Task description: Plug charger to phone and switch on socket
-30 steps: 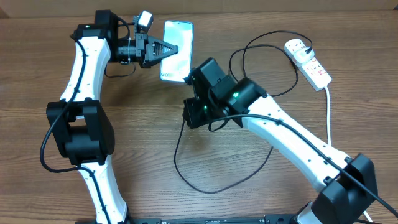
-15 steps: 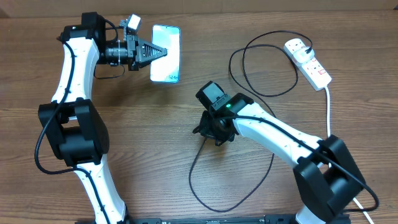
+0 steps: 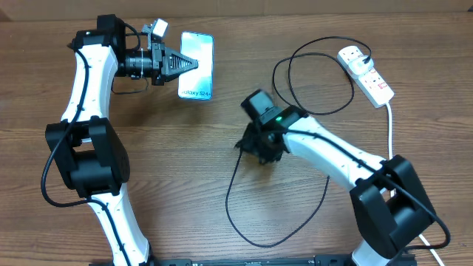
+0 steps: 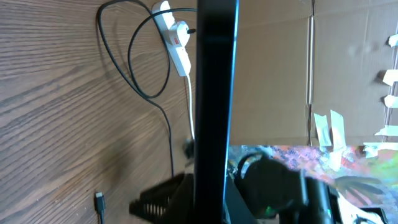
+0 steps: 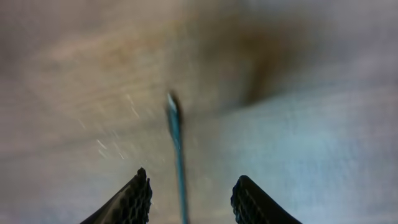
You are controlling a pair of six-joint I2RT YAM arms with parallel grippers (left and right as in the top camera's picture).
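My left gripper point(image 3: 183, 65) is shut on the phone point(image 3: 198, 66) and holds it off the table at the back left, with its light-blue screen facing up. In the left wrist view the phone point(image 4: 214, 93) shows edge-on as a dark bar between the fingers point(image 4: 211, 202). The black charger cable point(image 3: 230, 199) loops from its white plug in the socket point(image 3: 367, 74) to a free end by my right gripper point(image 3: 255, 150). In the blurred right wrist view the jaws point(image 5: 193, 180) are open with the cable and its connector point(image 5: 172, 106) between them, not gripped. The connector also shows in the left wrist view point(image 4: 99, 200).
The socket's thick white lead point(image 3: 390, 129) runs down the right side of the table. Cable loops point(image 3: 318, 74) lie between the socket and my right arm. A cardboard wall point(image 4: 273, 68) stands behind the table.
My left arm has carried the phone left and turned it slightly. My right gripper has drawn away from the phone and now sits low over the cable's free end.
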